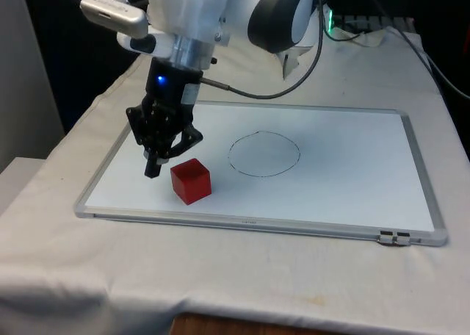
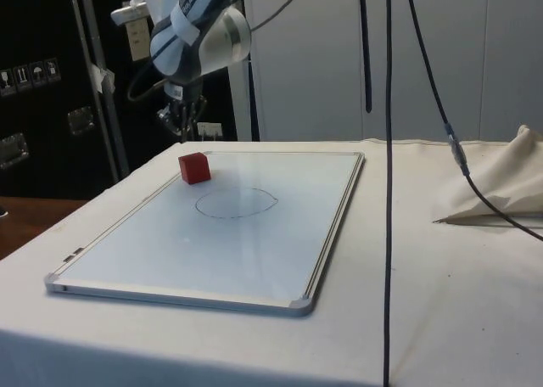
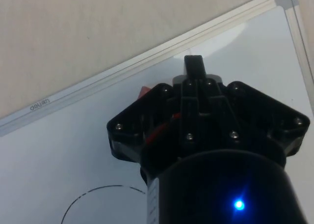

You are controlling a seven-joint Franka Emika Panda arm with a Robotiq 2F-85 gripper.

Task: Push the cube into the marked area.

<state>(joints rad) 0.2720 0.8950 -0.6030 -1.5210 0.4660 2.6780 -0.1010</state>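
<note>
Pushing the small red cube (image 1: 191,181) is our job now, and we want it to end up inside the thin black circle (image 1: 264,153) drawn on the flat white board with a silver frame (image 1: 242,221). The cube sits on the board near its front edge, close to the corner at the front view's left. It is outside the circle, a little way from the line.

Our black two-finger gripper (image 1: 152,172) hangs higher than the cube's top, just off to its side, on the side away from the circle. The two fingers are pressed together into one narrow tip, and they hold nothing. In the front view the tip looks very near the cube, but it is higher up and does not touch.

We think that is a good place to start, because cube and circle lie ahead of the tip. To do it well, we should bring the tip down low, close to the board, so it meets the cube's side and not its top. We should aim at the middle of that side. If we hit a corner, the cube may spin and slide off. We should go slowly and stop once the cube is fully inside the line.
</note>
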